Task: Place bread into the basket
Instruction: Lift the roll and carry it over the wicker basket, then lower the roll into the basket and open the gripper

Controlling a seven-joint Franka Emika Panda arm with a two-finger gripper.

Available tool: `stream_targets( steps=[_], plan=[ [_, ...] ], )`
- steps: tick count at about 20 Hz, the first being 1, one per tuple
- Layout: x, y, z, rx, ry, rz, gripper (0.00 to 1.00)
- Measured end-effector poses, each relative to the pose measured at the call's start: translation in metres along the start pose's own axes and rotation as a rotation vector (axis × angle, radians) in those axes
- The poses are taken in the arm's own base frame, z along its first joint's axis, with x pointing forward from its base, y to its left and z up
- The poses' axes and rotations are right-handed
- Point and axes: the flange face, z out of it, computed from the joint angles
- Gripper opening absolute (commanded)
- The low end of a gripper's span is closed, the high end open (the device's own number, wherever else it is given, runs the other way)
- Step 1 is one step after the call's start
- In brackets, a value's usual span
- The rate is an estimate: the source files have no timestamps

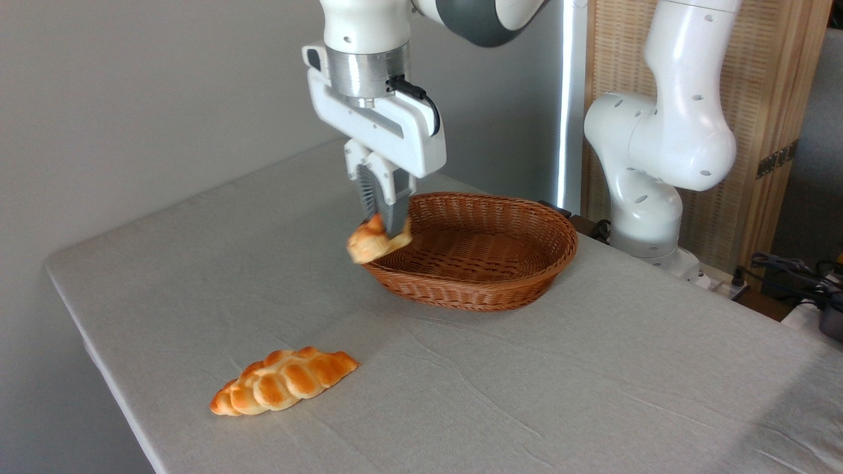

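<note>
My gripper is shut on the bread, a small golden-orange knotted bun that looks slightly blurred. It hangs in the air at the left rim of the basket, partly in front of the wicker edge. The basket is a shallow oval of brown wicker, standing on the grey tablecloth with nothing visible inside it. My fingers point straight down and pinch the bun's upper right part.
A longer braided golden loaf lies near the table's front left edge. The arm's white base stands behind the basket at the right. Cables lie beyond the table's right edge.
</note>
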Motion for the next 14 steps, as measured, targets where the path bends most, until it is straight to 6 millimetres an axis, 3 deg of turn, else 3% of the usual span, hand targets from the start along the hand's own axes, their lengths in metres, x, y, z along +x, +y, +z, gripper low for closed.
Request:
stream_targets(
  steps=[1, 3, 6, 9, 11, 14],
  plan=[
    [0.000, 0.010, 0.004, -0.028, -0.033, 0.049, 0.08],
    [0.003, 0.026, 0.011, -0.064, -0.077, 0.117, 0.22],
    [0.004, 0.039, 0.030, -0.098, -0.110, 0.203, 0.71],
    [0.005, 0.055, 0.063, -0.130, -0.152, 0.254, 0.97],
    [0.010, 0.068, 0.083, -0.128, -0.169, 0.284, 1.00],
    [0.016, 0.079, 0.091, -0.116, -0.175, 0.312, 1.00]
  ],
)
